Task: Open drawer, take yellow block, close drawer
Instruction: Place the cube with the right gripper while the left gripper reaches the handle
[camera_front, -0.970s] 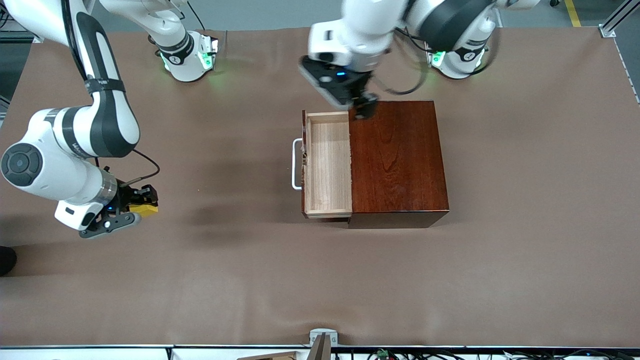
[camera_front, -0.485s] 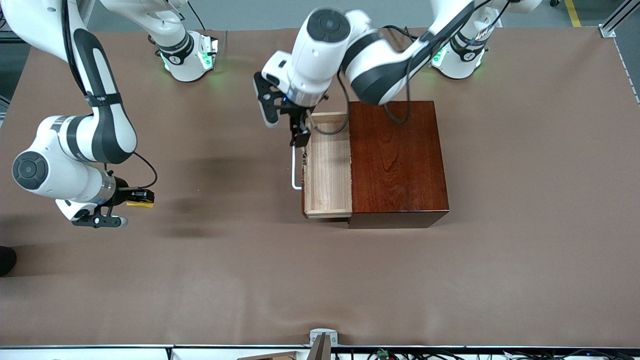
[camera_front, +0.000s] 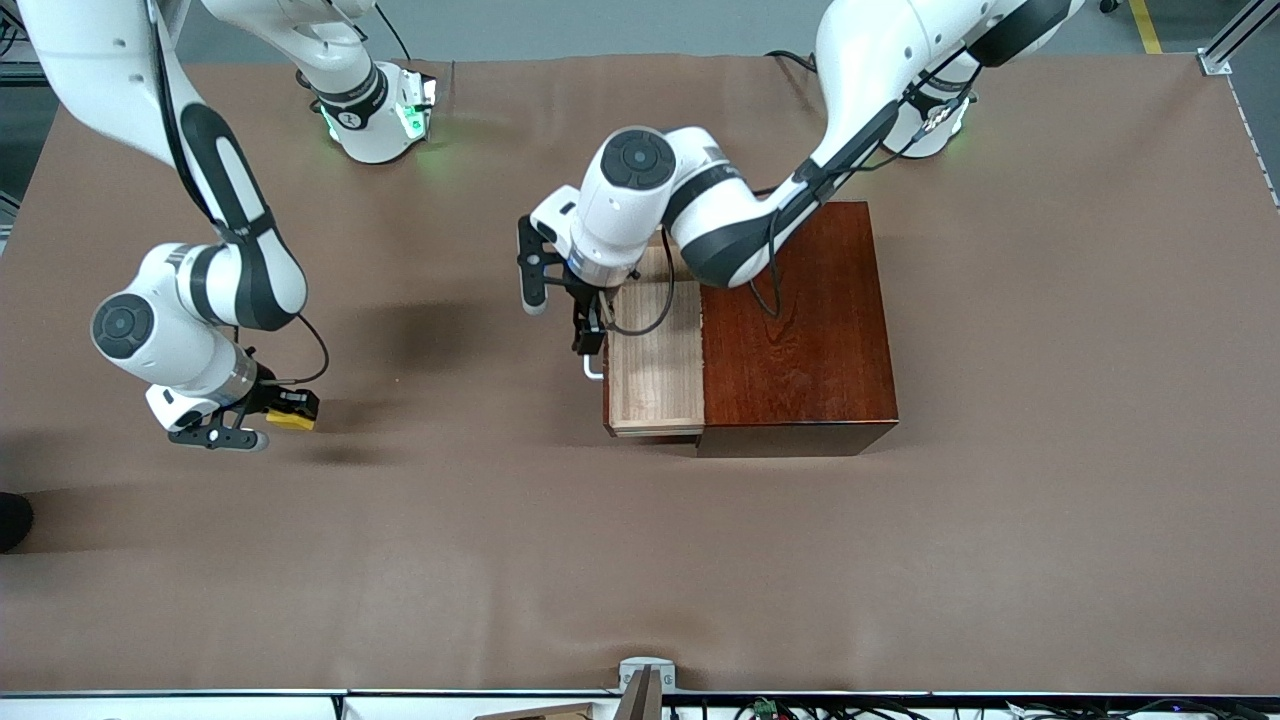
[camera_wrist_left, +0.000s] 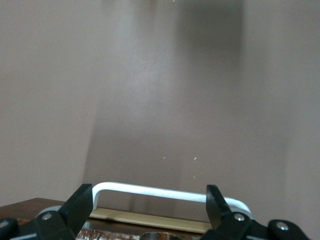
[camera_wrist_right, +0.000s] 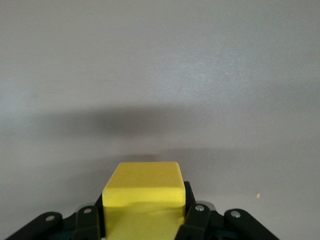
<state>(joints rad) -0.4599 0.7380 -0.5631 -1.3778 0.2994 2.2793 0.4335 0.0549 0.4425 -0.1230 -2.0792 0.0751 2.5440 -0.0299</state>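
The drawer (camera_front: 655, 375) stands pulled out of the dark reddish-brown box (camera_front: 795, 320), and its tan tray shows nothing inside. My left gripper (camera_front: 590, 335) hangs over the drawer's front edge at the white handle (camera_front: 592, 372). In the left wrist view the left gripper (camera_wrist_left: 149, 205) is open, its fingers (camera_wrist_left: 82, 207) set wide, with the handle (camera_wrist_left: 165, 191) lying across just ahead of the tips. My right gripper (camera_front: 288, 410) is low over the table at the right arm's end, shut on the yellow block (camera_front: 290, 421). The right wrist view shows the yellow block (camera_wrist_right: 142, 187) clamped in the right gripper (camera_wrist_right: 142, 212).
Brown paper covers the whole table (camera_front: 640, 560). The left arm's forearm crosses above the box's top. A grey bracket (camera_front: 645, 672) sits at the table edge nearest the front camera.
The left arm has swung from over the box's back corner on the drawer side down to the drawer's handle. The right arm has shifted slightly with the yellow block still in its grip.
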